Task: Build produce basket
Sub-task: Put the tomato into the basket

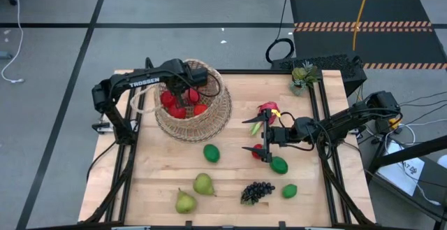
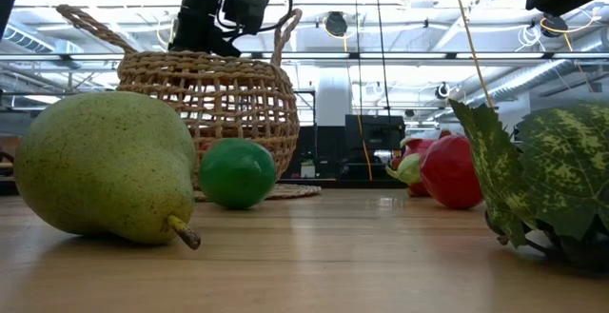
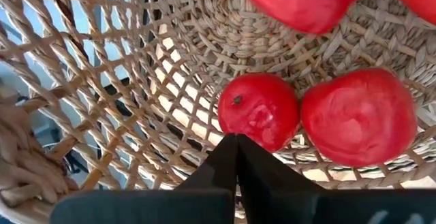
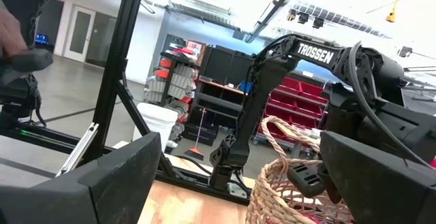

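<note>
Basket (image 1: 192, 101) of tan wicker is sitting at about ten o'clock from the table's centre in your overhead view, with several red fruits (image 1: 178, 104) lying inside it. Your left gripper (image 1: 190, 84) is reaching down into the basket; its two fingers (image 3: 235, 169) are pressed together and holding nothing, pointing at a red fruit (image 3: 259, 110) on the woven floor, with a second red fruit (image 3: 357, 115) touching it. Your right gripper (image 1: 255, 133) is hovering at about three o'clock from centre, its fingers spread wide and empty, aiming toward the basket and the left arm. A pink dragon fruit (image 1: 268, 110) is lying just beyond one finger, and a red fruit (image 1: 258, 149) beside a green lime (image 1: 279, 165) is lying by the other. Near centre you are seeing another lime (image 1: 211, 152). Toward six o'clock, two yellow-green pears (image 1: 194, 193) are resting side by side, with a dark grape bunch (image 1: 257, 191) and a third lime (image 1: 289, 191) toward five o'clock. A small spiky potted plant (image 1: 304, 75) is standing at the table's one o'clock corner.
</note>
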Motion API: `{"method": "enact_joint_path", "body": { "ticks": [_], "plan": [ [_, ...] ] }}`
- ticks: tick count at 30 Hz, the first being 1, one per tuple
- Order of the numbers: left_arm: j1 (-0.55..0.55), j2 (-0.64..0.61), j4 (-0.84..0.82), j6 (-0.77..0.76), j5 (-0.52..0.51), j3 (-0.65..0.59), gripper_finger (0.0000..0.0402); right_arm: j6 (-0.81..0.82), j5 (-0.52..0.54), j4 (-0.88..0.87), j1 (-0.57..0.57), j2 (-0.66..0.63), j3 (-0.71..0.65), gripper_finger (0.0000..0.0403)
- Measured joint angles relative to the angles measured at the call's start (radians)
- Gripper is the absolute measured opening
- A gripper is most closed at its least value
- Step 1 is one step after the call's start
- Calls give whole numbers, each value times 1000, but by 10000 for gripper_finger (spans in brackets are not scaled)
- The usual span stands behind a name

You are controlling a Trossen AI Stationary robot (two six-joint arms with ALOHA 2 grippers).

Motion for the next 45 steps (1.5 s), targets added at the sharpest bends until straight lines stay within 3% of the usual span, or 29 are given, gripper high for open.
{"method": "enact_joint_path", "body": {
  "ticks": [5,11,28,36,45],
  "plan": [
    [-4,0,-33,-37,15,2,26,0,0,-3,0,0,0,396],
    [-33,-49,-35,-40,35,2,9,-3,0,-14,0,0,0,396],
    [-184,-381,38,-179,40,3,4,-12,5,-21,-1,0,0,396],
    [-363,-508,235,-211,42,3,13,-3,6,-20,-1,0,0,396],
    [-606,-517,486,-186,-132,-59,10,0,5,-13,0,0,0,396]
  ]
}}
